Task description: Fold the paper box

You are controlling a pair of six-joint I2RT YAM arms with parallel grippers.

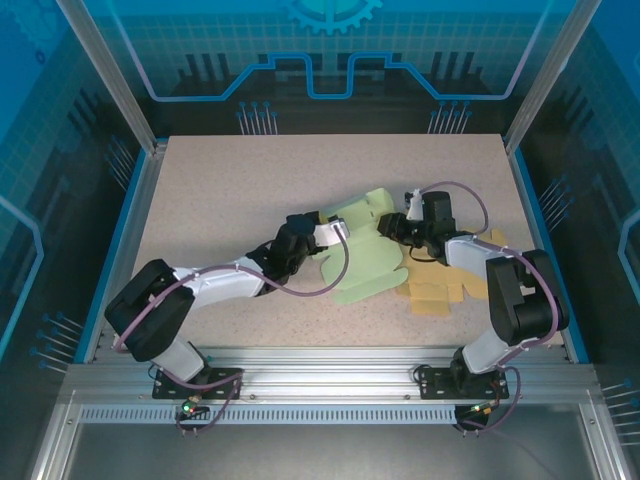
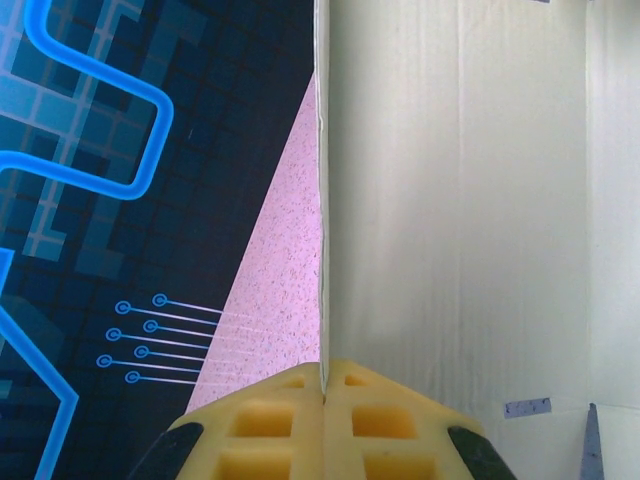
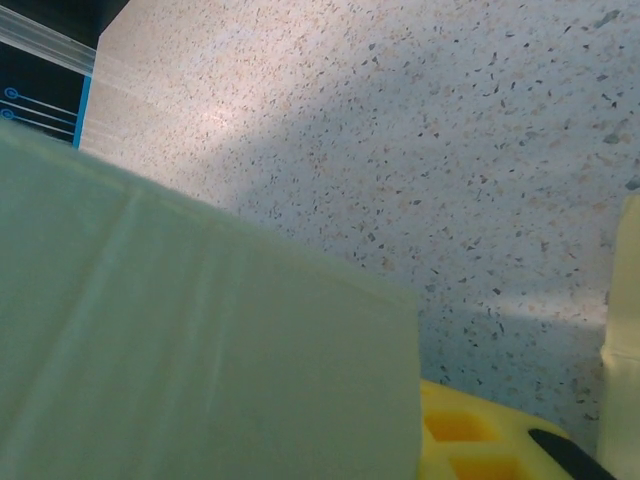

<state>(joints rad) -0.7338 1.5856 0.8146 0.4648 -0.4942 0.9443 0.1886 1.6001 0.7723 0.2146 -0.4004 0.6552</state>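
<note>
Table [image 1: 220, 180]: speckled top, occupying mid-frame of the top view. Paper box [image 1: 368, 258]: pale green, unfolded, lying at centre frame between the two pincers, its long axis running from lower left to upper right. Tan cardboard [image 1: 432, 292]: just right of the box. Left gripper [image 1: 330, 234]: pads clamped on the box's left panel edge. Right gripper [image 1: 393, 228]: at the box's upper right edge; its grip cannot be told.

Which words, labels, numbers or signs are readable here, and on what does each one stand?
None can be read.
The pale green paper box is blank, save small purple marks that form no letters.
The blue wall panel carries only a gear drawing and circuit lines.
</note>
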